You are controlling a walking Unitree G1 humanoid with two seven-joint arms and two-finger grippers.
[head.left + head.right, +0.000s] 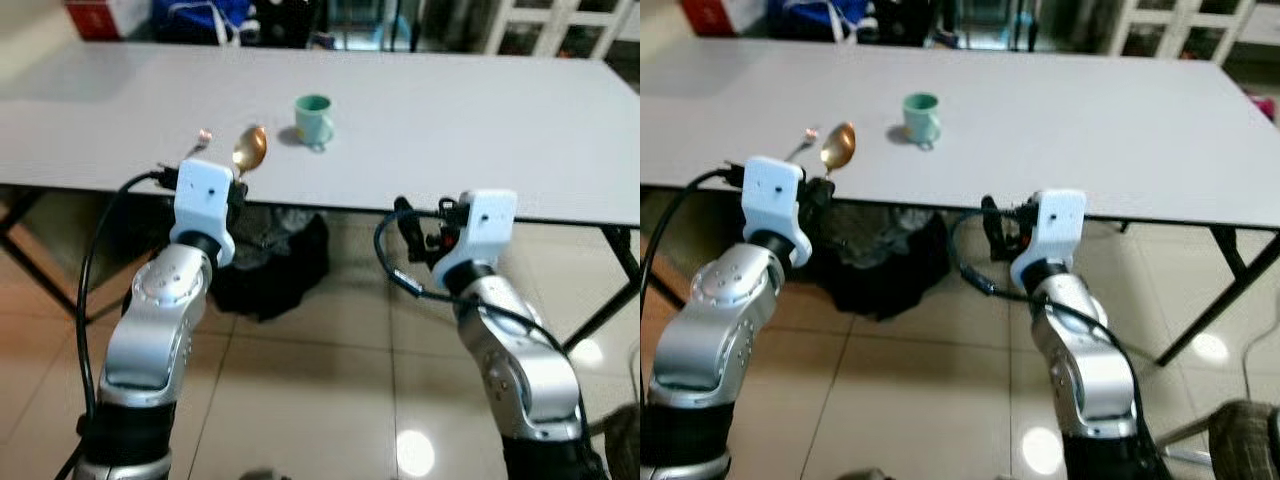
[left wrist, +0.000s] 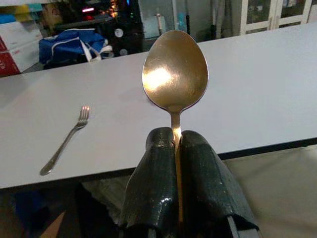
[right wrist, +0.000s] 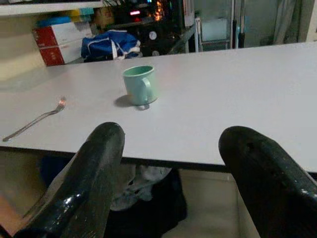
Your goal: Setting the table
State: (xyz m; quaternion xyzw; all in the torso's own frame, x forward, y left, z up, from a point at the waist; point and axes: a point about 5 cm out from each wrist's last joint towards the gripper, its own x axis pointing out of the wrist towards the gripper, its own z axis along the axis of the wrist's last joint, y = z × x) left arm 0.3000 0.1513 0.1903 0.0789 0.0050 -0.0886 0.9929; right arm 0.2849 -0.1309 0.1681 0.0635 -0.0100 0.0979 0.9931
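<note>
**Spoon held up at the table's near edge**

The left gripper [image 2: 176,148] pinches the handle of a gold-coloured metal spoon [image 2: 175,74], long axis running out from the fingers, bowl pointing away over the long white table [image 1: 480,120]. A silver fork [image 2: 64,141] lies flat nearby, seemingly untouched. A mint-green ceramic mug [image 1: 313,120] stands farther in. The right gripper [image 3: 171,173] hangs spread wide at the table's edge.

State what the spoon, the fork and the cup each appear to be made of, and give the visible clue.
Spoon: polished metal, gold-toned, with a bright glare spot.
Fork: silvery metal, thin and shiny.
Cup: probably ceramic or plastic, pale green, smooth with a dull sheen.
</note>
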